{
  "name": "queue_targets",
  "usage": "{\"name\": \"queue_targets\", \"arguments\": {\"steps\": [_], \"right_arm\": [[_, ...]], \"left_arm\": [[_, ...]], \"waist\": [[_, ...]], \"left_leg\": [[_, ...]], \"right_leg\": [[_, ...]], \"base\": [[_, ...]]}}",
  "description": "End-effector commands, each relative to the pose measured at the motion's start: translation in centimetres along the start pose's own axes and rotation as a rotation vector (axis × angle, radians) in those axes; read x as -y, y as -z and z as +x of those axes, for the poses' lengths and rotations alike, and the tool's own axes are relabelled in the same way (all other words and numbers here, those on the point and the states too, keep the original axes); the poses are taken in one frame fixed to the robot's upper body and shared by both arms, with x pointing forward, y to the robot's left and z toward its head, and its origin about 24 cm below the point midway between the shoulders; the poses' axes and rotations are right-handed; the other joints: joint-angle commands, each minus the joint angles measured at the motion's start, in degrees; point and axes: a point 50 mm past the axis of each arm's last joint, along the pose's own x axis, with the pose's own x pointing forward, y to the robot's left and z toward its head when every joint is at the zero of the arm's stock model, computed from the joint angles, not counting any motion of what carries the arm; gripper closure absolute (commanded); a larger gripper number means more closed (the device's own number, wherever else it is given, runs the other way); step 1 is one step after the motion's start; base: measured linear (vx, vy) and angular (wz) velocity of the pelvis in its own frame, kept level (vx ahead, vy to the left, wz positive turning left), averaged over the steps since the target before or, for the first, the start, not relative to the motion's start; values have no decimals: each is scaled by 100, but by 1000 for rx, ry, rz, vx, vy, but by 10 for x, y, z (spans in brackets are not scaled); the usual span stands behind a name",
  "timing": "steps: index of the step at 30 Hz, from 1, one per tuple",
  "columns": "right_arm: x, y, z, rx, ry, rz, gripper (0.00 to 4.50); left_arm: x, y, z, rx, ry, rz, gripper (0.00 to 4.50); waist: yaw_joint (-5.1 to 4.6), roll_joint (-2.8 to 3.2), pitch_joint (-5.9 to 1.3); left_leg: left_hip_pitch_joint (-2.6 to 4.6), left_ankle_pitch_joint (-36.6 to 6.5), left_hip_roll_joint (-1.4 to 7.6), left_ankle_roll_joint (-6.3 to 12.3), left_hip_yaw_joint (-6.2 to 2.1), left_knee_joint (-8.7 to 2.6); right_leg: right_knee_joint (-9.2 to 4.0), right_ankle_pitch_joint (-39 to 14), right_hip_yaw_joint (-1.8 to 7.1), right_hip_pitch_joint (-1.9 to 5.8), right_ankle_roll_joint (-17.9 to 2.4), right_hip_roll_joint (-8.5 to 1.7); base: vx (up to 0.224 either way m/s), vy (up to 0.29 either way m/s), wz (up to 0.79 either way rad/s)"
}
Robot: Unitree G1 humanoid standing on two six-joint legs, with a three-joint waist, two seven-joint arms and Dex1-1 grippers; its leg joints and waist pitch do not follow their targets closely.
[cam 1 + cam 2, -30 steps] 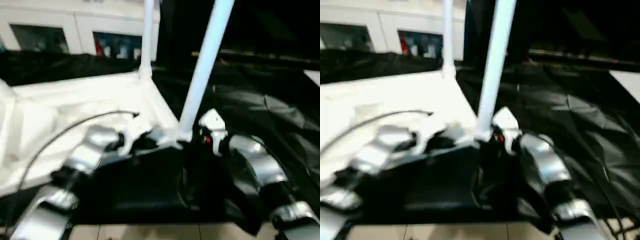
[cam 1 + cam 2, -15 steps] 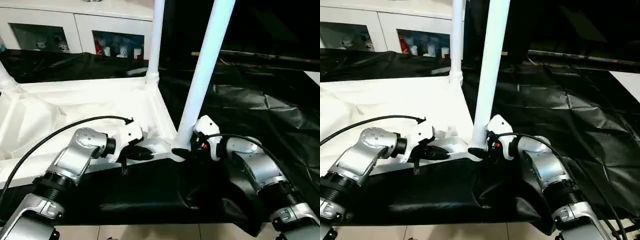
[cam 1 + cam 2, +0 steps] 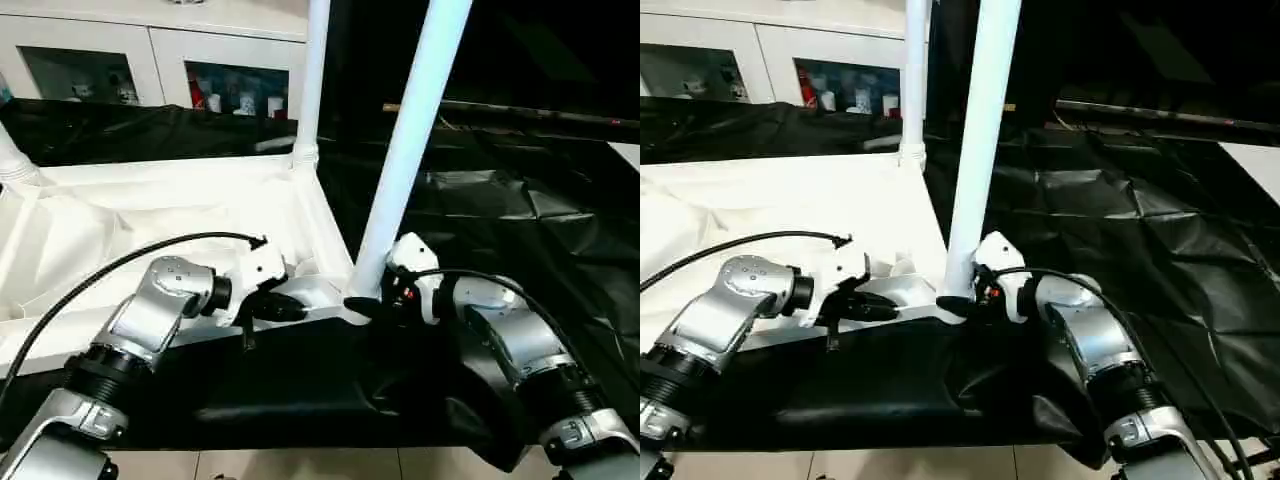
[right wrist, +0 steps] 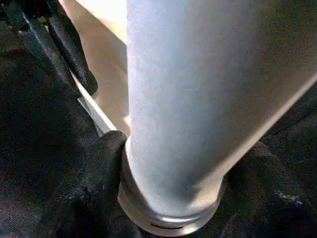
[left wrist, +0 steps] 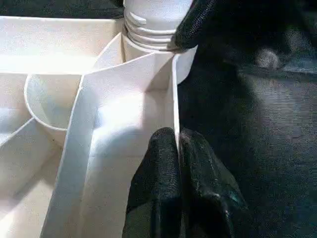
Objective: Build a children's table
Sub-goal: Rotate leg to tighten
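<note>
- Change: right end effector (image 3: 362, 303) narrower around near-right leg (image 3: 405, 150) base than before.
- Left end effector (image 5: 177, 163): clenched on tabletop (image 3: 150, 215) rim.
- Tabletop: inverted on black worktop (image 3: 520, 215).
- Progress: far-right leg (image 3: 312, 80) seated; near-right leg stands in its socket.

Both silver forearms reaching forward and angled inward toward each other, left gripper (image 5: 177, 163) with its black fingers pinched together on a thin white rim, right gripper (image 3: 362, 303) low with a black finger (image 4: 101, 178) pressed against a white leg's base
</note>
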Motion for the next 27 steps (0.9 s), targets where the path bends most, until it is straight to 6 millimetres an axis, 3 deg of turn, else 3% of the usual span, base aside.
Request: {"name": "queue_targets", "arguments": {"steps": [1, 4, 6, 7, 8, 10, 11, 12, 17, 18, 19, 20, 22, 27], "right_arm": [[15, 10, 2, 27, 231, 160, 180], [18, 14, 7, 27, 338, 226, 180], [21, 21, 21, -3, 550, 317, 180], [20, 21, 22, -10, 574, 325, 180], [19, 23, 26, -24, 613, 334, 180], [17, 24, 31, -37, 653, 342, 180], [15, 23, 35, -41, 674, 344, 180], [12, 22, 43, -40, 695, 347, 180], [6, 13, 57, -11, 678, 345, 180], [6, 8, 58, 29, 658, 370, 146], [8, 6, 58, 48, 659, 375, 146], [9, 4, 57, 67, 647, 371, 111], [13, 0, 53, 89, 638, 337, 109], [21, -7, 41, 132, 574, 261, 64]], "left_arm": [[-1, 7, 18, -40, -51, -38, 450], [-9, 5, 27, -44, -143, -64, 450], [-16, -3, 45, -42, -249, -115, 450], [-17, -4, 47, -41, -257, -121, 450], [-18, -8, 52, -38, -278, -137, 450], [-18, -13, 59, -37, -297, -144, 450], [-18, -15, 63, -39, -301, -139, 450], [-17, -19, 69, -43, -303, -127, 450], [-16, -23, 74, -41, -282, -82, 450], [-16, -22, 73, -39, -277, -79, 450], [-16, -21, 72, -37, -273, -73, 450], [-16, -19, 71, -37, -272, -72, 450], [-17, -16, 67, -38, -271, -67, 450], [-18, -7, 56, -48, -250, -56, 450]], "waist": [[-5, 88, -296], [-8, 75, -289], [-30, 96, -262], [-28, 106, -253], [-34, 92, -261], [-13, 103, -282], [-22, 117, -288], [-26, 115, -299], [-15, 121, -301], [-21, 114, -298], [-24, 117, -295], [-25, 118, -292], [-23, 120, -296], [-22, 100, -313]], "left_leg": [[-13, -810, 160, 108, -15, -362], [21, -1152, 151, -49, -36, -372], [46, -1400, 147, -132, -44, -392], [87, -1569, 149, -221, -66, -397], [85, -1621, 149, -227, -76, -394], [67, -1560, 146, -194, -83, -391], [75, -1520, 153, -186, -74, -395], [52, -1447, 152, -177, -73, -401], [22, -1295, 141, -117, -59, -403], [19, -1346, 149, -99, -61, -410], [21, -1372, 147, -92, -59, -412], [22, -1413, 148, -87, -63, -416], [19, -1418, 153, -78, -64, -415], [-9, -1143, 163, 5, -53, -404]], "right_leg": [[-394, -903, 363, 318, -1085, -417], [-477, -1717, 348, 312, -845, -435], [-536, -2171, 348, 251, -681, -429], [-574, -2520, 332, 217, -586, -443], [-585, -2614, 326, 235, -533, -452], [-592, -2544, 329, 240, -453, -469], [-577, -2275, 342, 220, -482, -444], [-544, -2007, 348, 246, -532, -439], [-511, -1688, 355, 275, -593, -438], [-510, -1715, 352, 280, -603, -442], [-517, -1754, 352, 276, -604, -440], [-528, -1827, 352, 273, -593, -443], [-527, -1834, 353, 278, -597, -447], [-461, -1362, 358, 312, -762, -447]], "base": [[0, 0, 0], [0, 0, 0], [0, 0, 0], [0, 0, 0], [0, 0, 0], [0, 0, 0], [0, 0, 0], [0, 0, 0], [0, 0, 0], [0, 0, 0], [0, 0, 0], [0, 0, 0], [0, 0, 0], [0, 0, 0]]}}
